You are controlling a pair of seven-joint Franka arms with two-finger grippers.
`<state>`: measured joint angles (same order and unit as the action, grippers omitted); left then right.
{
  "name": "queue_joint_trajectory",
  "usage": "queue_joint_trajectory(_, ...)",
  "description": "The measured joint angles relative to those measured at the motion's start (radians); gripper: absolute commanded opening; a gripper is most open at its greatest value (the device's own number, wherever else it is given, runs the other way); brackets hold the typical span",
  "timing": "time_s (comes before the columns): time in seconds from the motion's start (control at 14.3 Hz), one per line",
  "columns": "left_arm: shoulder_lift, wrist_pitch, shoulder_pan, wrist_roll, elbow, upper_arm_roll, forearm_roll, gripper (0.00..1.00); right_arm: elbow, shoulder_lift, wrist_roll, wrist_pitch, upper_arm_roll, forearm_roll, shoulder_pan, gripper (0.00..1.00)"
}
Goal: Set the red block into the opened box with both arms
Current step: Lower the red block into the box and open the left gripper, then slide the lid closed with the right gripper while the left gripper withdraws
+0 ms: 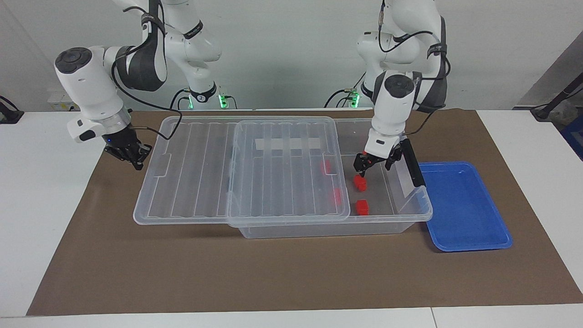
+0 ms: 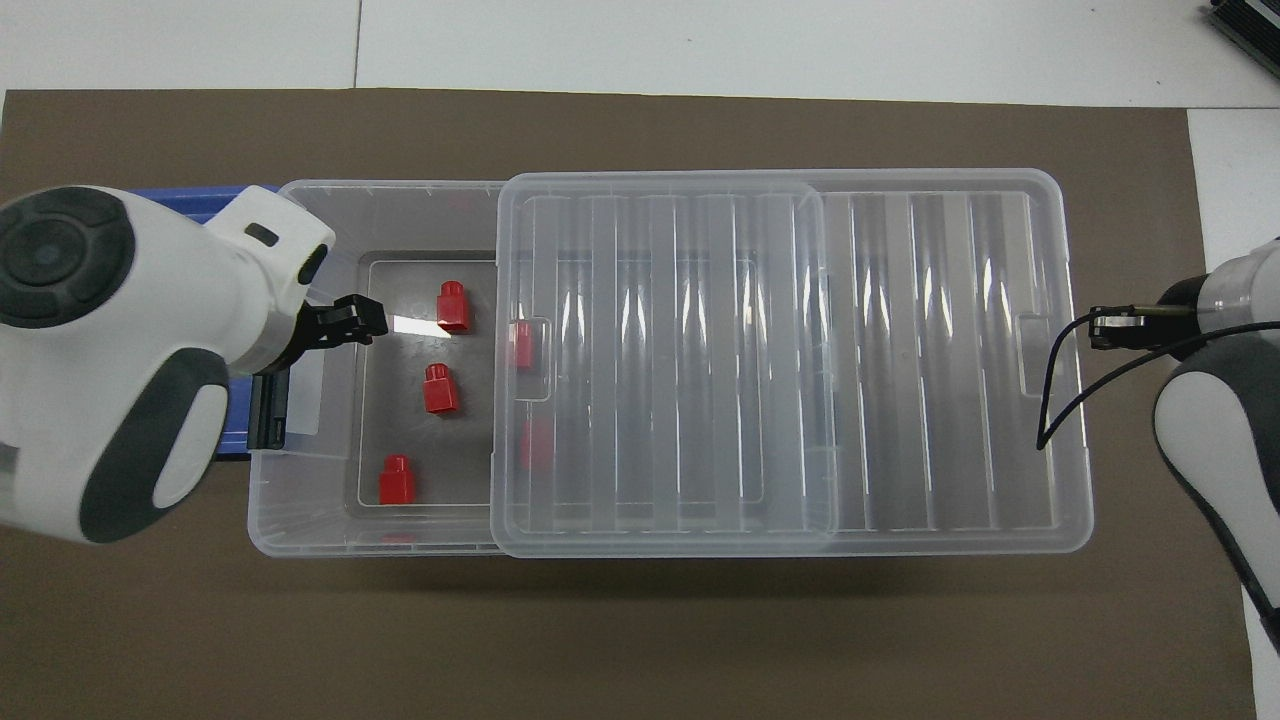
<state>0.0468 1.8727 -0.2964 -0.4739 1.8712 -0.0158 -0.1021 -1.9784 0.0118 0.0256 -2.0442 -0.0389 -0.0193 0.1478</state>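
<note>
The clear box (image 1: 319, 230) (image 2: 262, 500) lies across the mat. Its ribbed lid (image 1: 182, 182) (image 2: 950, 350) is slid toward the right arm's end, which leaves the other end uncovered. Three red blocks rest on the bare floor (image 2: 452, 306) (image 2: 438, 388) (image 2: 397, 481), and two more show dimly under the lid (image 2: 522, 343). My left gripper (image 1: 374, 168) (image 2: 362, 322) hangs open and empty over the uncovered end, to the side of the red blocks (image 1: 360, 182). My right gripper (image 1: 134, 157) (image 2: 1100, 328) waits shut beside the lid's overhanging end, holding nothing.
A shallow blue tray (image 1: 464, 209) sits on the brown mat against the box's uncovered end; the left arm hides most of it from overhead. A black latch bar (image 1: 412, 164) (image 2: 268, 410) stands on that end's rim, close beside the left gripper.
</note>
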Motion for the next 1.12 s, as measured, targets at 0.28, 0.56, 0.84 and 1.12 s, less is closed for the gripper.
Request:
queue_joint_trajectory(0.28,0.072,-0.080,0.176,0.306,-0.013,-0.008,-0.001,1.00,0.000,0.000,0.000,-0.007,-0.005,0.000,-0.010,0.00)
queue_joint_trajectory(0.56,0.071,-0.080,0.341,0.585,-0.007,-0.014,-0.001,1.00,0.000,-0.004,0.000,-0.015,-0.006,0.000,-0.044,0.00)
queue_joint_trajectory(0.84,0.071,-0.078,0.338,0.600,-0.004,0.011,-0.001,1.00,0.000,-0.009,0.000,-0.035,-0.006,0.000,-0.100,0.00)
queue_joint_trajectory(1.12,0.073,0.031,0.338,0.600,0.045,0.013,-0.001,1.00,0.000,-0.015,0.005,-0.046,-0.007,0.011,-0.151,0.00)
